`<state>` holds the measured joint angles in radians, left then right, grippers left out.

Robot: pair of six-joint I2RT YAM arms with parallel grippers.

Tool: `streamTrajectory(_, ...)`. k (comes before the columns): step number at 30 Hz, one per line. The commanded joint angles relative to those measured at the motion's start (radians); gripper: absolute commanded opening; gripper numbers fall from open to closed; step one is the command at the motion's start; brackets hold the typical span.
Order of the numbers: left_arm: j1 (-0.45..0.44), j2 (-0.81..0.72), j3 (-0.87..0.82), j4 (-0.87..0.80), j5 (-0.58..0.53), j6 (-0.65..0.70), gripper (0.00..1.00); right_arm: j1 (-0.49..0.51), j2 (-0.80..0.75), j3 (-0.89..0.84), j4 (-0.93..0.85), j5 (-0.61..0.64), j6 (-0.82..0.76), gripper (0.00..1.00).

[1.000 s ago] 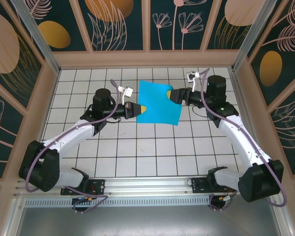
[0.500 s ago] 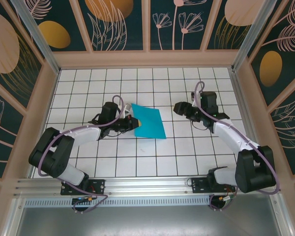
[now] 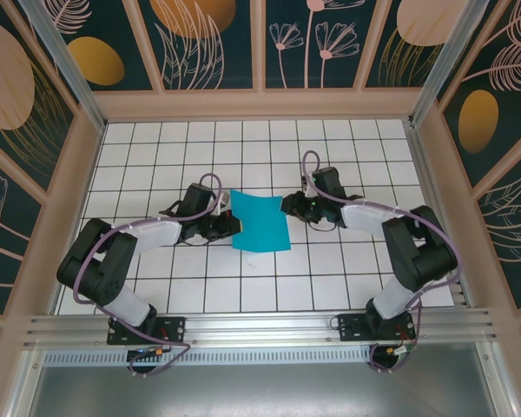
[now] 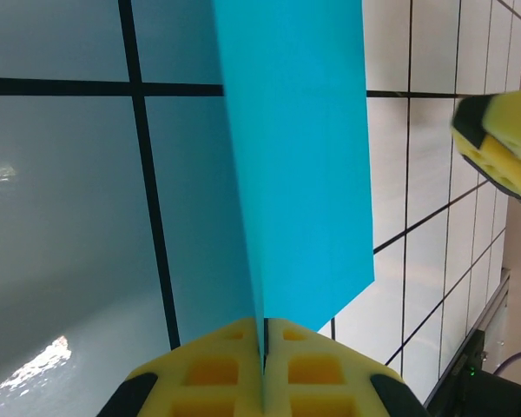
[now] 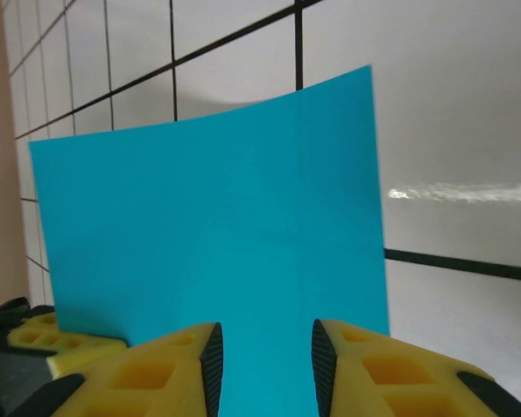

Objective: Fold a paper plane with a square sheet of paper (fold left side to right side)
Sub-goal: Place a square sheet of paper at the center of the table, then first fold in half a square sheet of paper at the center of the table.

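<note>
While your left gripper [image 4: 265, 337] is clamped on the left edge of the sheet [image 3: 260, 222], pads shut tight with the paper between them, you are at the start of the first fold as I read it: left side over to right side. I can make out no crease yet.

Your right gripper [image 5: 262, 349] sits at the sheet's right edge, towards its far corner. Its jaws are parted and teal shows in the gap. You cannot tell from the wrist view whether the edge lies between the fingers or just under them, but nothing is gripped there.

The sheet lies on the table [image 3: 156, 148] between your two grippers. Its far edge looks bowed in the right wrist view, so the left side seems to be raised a little.

The next move calls for an arc. Carry the pinched edge up and over to the sheet's right edge, and land it edge on edge and corner on corner. The right side must not slide, so I would pin it first. Thin paper held at one point may sag or swing, and the corners could then miss.

Being square, the sheet has no real long axis and no nose. Its sides sit slightly askew to the grid, and the left and right edges run away from the arm bases. The crease should run parallel to those two edges.
</note>
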<state>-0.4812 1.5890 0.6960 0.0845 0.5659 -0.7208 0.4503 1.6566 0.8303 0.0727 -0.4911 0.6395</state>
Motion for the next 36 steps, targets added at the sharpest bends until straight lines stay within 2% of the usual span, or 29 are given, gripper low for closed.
streamTrajectory(1, -0.006, 0.012, 0.019, -0.037, -0.003, 0.032, 0.00, 0.027, 0.054, 0.066, 0.023, 0.022, 0.022, 0.31)
streamTrajectory(12, -0.007, 0.012, 0.038, -0.047, 0.008, 0.050, 0.02, 0.077, 0.199, 0.167, -0.090, 0.070, -0.028, 0.31)
streamTrajectory(23, -0.007, 0.002, 0.059, 0.020, 0.031, 0.021, 0.44, 0.091, 0.229, 0.165, -0.151, 0.123, -0.056, 0.30)
streamTrajectory(28, -0.007, 0.014, 0.058, 0.043, 0.009, -0.001, 0.63, 0.091, 0.229, 0.162, -0.164, 0.131, -0.070, 0.29)
streamTrajectory(30, -0.007, 0.015, 0.054, 0.055, 0.000, -0.013, 0.68, 0.091, 0.229, 0.159, -0.165, 0.134, -0.072, 0.29)
streamTrajectory(36, -0.006, 0.036, 0.060, 0.102, -0.022, -0.056, 0.73, 0.111, 0.229, 0.155, -0.163, 0.135, -0.076, 0.29)
